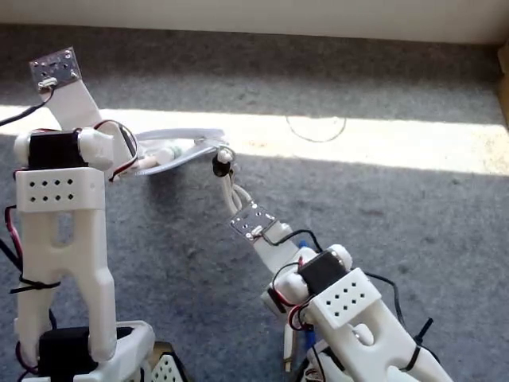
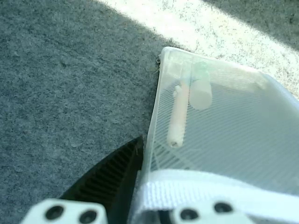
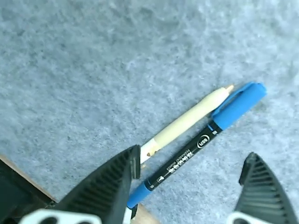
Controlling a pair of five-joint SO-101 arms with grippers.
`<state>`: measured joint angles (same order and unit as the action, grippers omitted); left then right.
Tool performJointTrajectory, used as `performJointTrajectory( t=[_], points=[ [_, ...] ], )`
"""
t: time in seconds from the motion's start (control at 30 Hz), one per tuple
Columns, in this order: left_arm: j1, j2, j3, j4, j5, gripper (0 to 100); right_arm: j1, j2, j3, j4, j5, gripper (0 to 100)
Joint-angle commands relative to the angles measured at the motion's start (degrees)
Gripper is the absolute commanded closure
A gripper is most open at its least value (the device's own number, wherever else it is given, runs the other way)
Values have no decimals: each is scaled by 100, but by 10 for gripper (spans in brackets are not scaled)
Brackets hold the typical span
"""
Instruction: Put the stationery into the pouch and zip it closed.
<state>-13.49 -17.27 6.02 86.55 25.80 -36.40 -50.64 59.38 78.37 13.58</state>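
We see a grey felt tabletop (image 1: 398, 239) with a sunlit band (image 1: 413, 143) along its far side and a thin wire loop (image 1: 316, 127) lying in that band. A wooden strip (image 3: 18, 175) borders the felt close to the loose pens. Nothing lies between those pens and the right gripper (image 3: 192, 154), whose black jaws stand wide apart above them. The blue marker (image 3: 219, 123) and the loose cream pen (image 3: 187, 122) lie side by side on the felt, touching.

Toward the far left corner, at the band's near edge, is the clear mesh pouch (image 1: 179, 147). The left gripper (image 1: 147, 163) is clamped on its end. Inside the pouch we make out a bagged cream pen (image 2: 179, 116) and a short white cylinder (image 2: 201, 93), touching near one corner. In the high view a white cord with a black toggle is at the pouch's right end.
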Motion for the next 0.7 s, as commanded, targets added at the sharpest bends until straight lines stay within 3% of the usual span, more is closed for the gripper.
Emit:
performJointTrajectory(
  t=[0.0, 0.3, 0.5, 0.67],
  points=[
    [-119, 101, 40, -79, -53, 965, 391, 92, -330, 4, 97, 676],
    [-119, 101, 40, -79, -53, 965, 1007, 101, -4, -910, -202, 682],
    [-119, 101, 40, -79, -53, 965, 1121, 101, 532, -1613, -264, 776],
    [-119, 101, 40, -79, -53, 965, 1358, 101, 585, -1859, -264, 783]
  ],
)
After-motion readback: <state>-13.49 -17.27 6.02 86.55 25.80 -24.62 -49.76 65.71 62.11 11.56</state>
